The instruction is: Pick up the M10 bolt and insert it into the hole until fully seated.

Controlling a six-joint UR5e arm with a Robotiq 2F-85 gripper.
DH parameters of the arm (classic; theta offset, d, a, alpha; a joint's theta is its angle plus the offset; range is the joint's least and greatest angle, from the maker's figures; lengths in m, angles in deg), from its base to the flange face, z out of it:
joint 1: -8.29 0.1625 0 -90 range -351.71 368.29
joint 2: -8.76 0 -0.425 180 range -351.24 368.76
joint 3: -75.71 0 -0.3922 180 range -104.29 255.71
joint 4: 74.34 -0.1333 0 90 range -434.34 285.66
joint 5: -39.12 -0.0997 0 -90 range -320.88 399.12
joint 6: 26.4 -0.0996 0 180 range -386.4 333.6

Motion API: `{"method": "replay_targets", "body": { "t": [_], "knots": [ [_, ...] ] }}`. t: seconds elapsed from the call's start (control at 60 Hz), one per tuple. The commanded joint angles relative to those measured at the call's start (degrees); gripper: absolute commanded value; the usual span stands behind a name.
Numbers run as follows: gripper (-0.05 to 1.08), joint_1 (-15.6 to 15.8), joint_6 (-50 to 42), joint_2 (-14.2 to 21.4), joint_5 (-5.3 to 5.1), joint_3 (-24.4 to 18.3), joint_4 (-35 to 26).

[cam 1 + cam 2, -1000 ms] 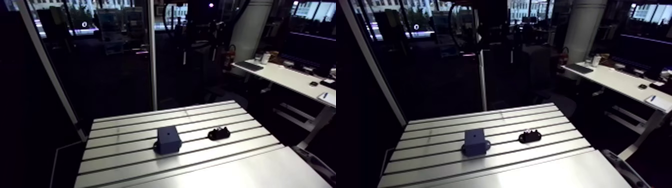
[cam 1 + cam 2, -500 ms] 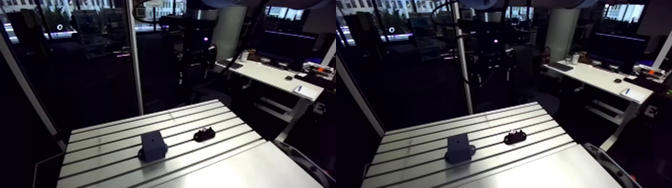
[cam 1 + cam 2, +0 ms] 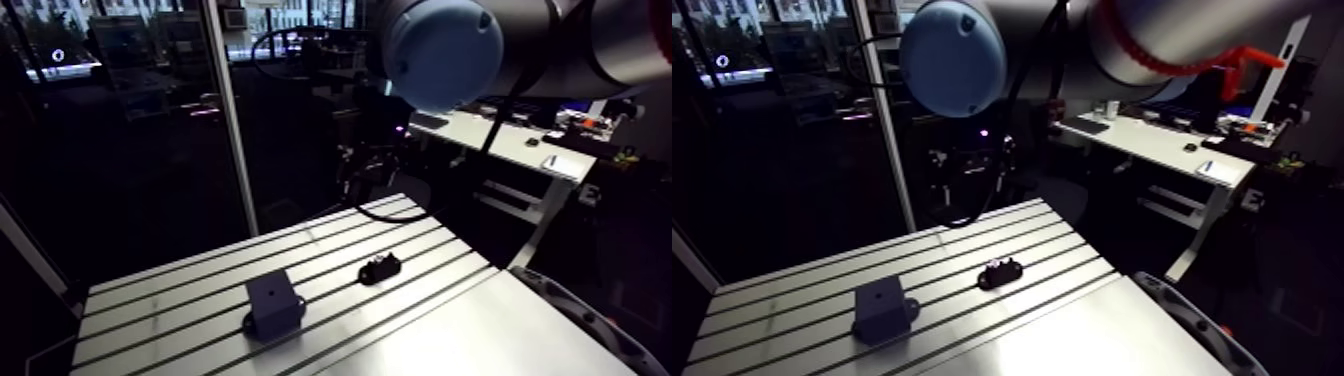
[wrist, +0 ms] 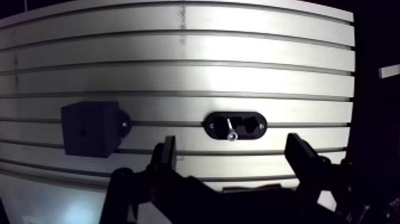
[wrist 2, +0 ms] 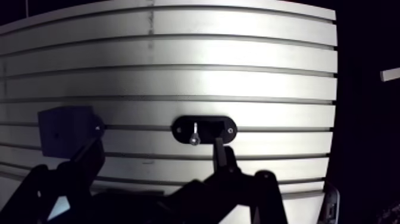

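Fingers (image 4: 168, 158) are spread wide apart above the tabletop (image 4: 178, 47). The M10 bolt (image 4: 229, 128) lies in a black oval holder (image 4: 253, 126) just ahead of the gap between them (not touching). The dark block (image 4: 89, 128) with a hole sits out beyond one finger.

The table (image 4: 178, 77) is brushed metal, the block (image 4: 89, 128) matt, the bolt (image 4: 229, 128) shiny.

Silver slotted table (image 4: 238, 47), dark block (image 4: 89, 128), black holder (image 4: 244, 134), shiny bolt (image 4: 229, 127)
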Motion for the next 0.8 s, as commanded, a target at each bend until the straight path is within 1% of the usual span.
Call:
{"method": "replay_targets", "body": {
  "t": [0.017, 0.083, 0.4, 0.433, 0.45, 0.467, 0.5, 0.517, 0.533, 0.55, 0.567, 0.633, 0.733, 0.767, 0.783, 0.8],
  "knots": [
    [0.01, -2.0, 1.74, -0.36, -0.21, 3.14, 2.76],
    [0.01, -2.49, 1.83, -0.45, -0.14, 3.74, 3.48],
    [0.01, -2.61, 2.18, -1.48, -0.12, 6.59, 5.61],
    [0.04, -2.61, 2.2, -1.73, -0.12, 6.84, 5.79],
    [0.07, -2.68, 2.2, -2.06, -0.12, 6.87, 5.89],
    [0.07, -2.68, 2.2, -2.06, -0.12, 6.87, 5.89],
    [0.17, -2.77, 2.2, -2.68, -0.05, 6.97, 6.22],
    [0.17, -2.77, 2.2, -2.68, -0.05, 6.97, 6.22],
    [0.23, -3.0, 2.2, -2.95, -0.11, 7.04, 6.4],
    [0.23, -3.0, 2.2, -2.95, -0.11, 7.04, 6.4],
    [0.27, -3.34, 2.2, -3.37, -0.12, 6.98, 6.5],
    [0.31, -3.8, 2.2, -3.92, -0.05, 7.06, 6.69],
    [0.33, -3.84, 2.2, -4.72, 0.04, 6.97, 6.7],
    [0.35, -3.84, 2.27, -4.98, -0.03, 6.97, 6.7],
    [0.39, -3.84, 2.29, -5.09, 0.04, 6.97, 6.7],
    [0.39, -3.84, 2.29, -5.09, 0.04, 6.97, 6.7]
  ]
}}
